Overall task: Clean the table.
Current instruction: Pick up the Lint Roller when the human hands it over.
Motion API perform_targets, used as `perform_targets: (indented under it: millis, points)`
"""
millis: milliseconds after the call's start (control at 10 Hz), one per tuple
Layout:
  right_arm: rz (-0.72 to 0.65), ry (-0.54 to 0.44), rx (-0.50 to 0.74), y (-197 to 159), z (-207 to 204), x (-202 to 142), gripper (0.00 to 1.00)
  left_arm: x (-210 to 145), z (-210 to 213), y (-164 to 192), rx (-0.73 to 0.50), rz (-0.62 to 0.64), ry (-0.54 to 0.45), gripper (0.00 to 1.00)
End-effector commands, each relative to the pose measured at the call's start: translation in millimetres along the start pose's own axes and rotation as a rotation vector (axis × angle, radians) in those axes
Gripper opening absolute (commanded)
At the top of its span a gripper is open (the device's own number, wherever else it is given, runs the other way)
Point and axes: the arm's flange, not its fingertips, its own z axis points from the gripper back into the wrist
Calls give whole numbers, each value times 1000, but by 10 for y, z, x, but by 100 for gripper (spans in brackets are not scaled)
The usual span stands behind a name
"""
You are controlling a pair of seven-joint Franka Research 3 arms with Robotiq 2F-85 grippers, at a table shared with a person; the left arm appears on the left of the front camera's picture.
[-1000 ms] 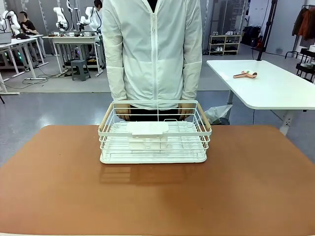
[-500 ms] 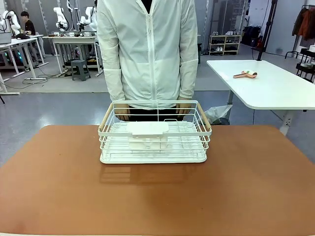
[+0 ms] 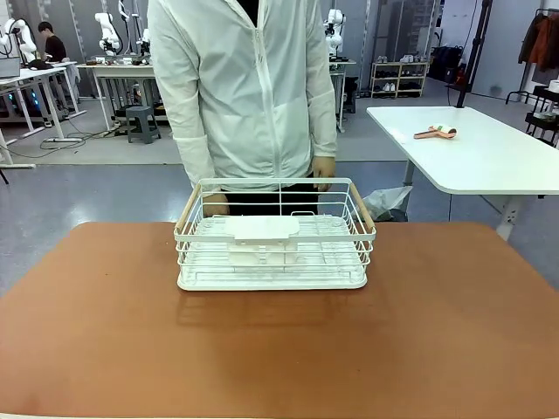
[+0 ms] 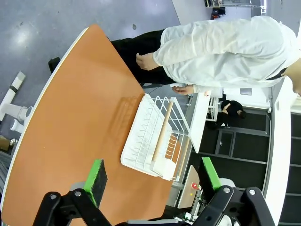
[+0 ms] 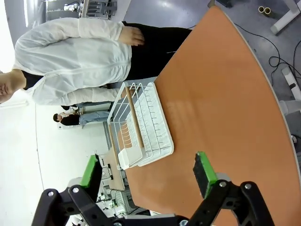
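- We locate the table (image 3: 279,349) across the front view: its reddish-brown top runs from the near edge to the person's side.
- A white wire basket (image 3: 271,262) stands upright on the table, centred and near the far edge. Wooden grips line its two short sides.
- The person (image 3: 244,87), in a white jacket, stands just behind the basket. One hand (image 3: 323,168) hangs above the far rim, apart from it.
- The left gripper (image 4: 153,175) hangs above the table, jaws spread wide, green pads free.
- The right gripper (image 5: 146,173) hangs likewise above the table, jaws spread wide and gripping nothing.
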Motion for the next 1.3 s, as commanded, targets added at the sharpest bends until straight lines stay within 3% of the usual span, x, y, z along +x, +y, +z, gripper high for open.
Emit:
perform_targets:
  millis: [0,1200]
  points:
    - [11,-4,19,27,5,1,100,19,24,13,-25,-10,5,100]
    - [11,-4,19,27,5,1,100,19,24,13,-25,-10,5,100]
